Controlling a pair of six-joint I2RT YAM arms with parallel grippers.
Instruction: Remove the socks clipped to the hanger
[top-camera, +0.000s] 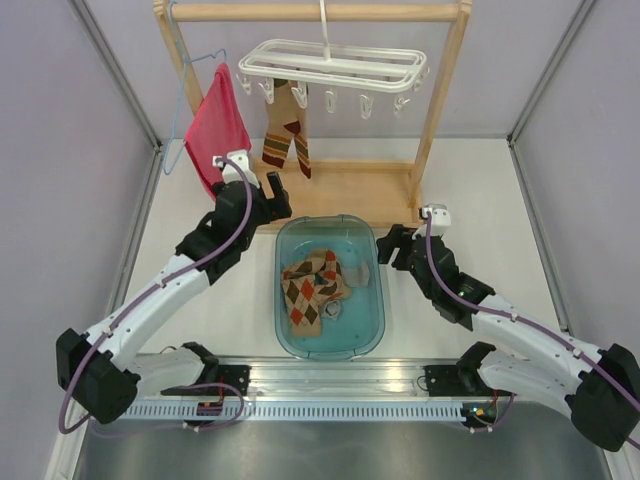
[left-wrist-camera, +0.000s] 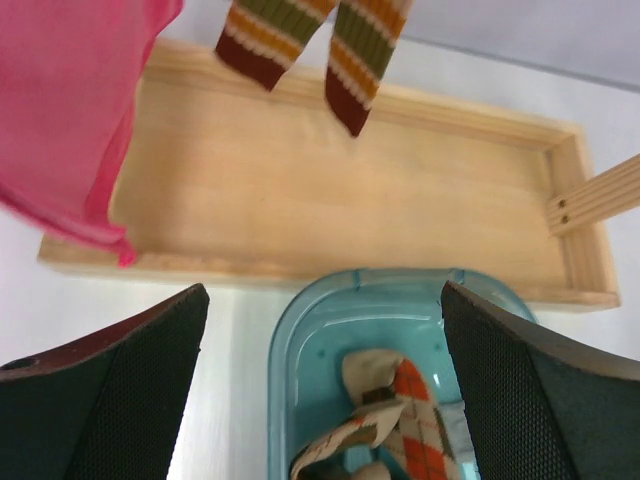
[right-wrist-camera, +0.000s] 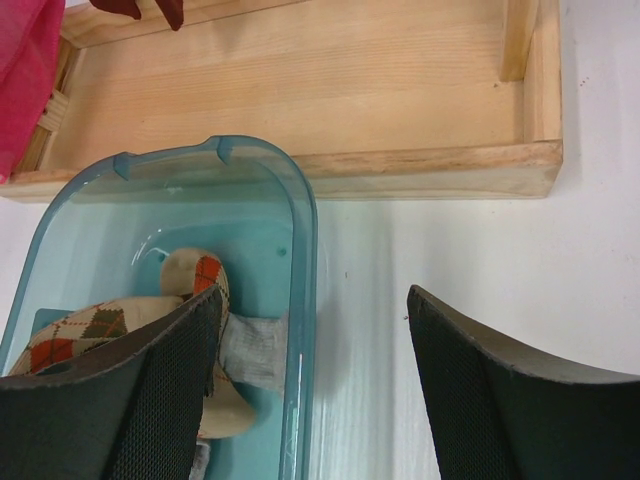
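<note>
Nearest me, the rail (top-camera: 330, 408) runs along the bottom edge and carries both arm bases. Just above it the bin (top-camera: 378, 300) sits at centre frame with loose socks (top-camera: 315, 285) heaped inside. Its far rim lies just beside the near lip of the wooden tray (top-camera: 350, 195); I can't tell if they touch.

I have the left gripper (left-wrist-camera: 322, 300) over that seam, left of centre, its fingers spread wide and holding nothing. The right gripper (right-wrist-camera: 315, 300) straddles the bin's right rim, fingers also apart and not gripping anything, and the table (top-camera: 480, 200) runs from there to the right wall.

Two striped socks (top-camera: 288, 135) are clipped at the left end of the hanger (top-camera: 335, 62), top centre, with their toes dangling above the tray. A red cloth (top-camera: 215, 125) hangs at upper left, close beside my left gripper. I see open air under the hanger's right-hand clips.
</note>
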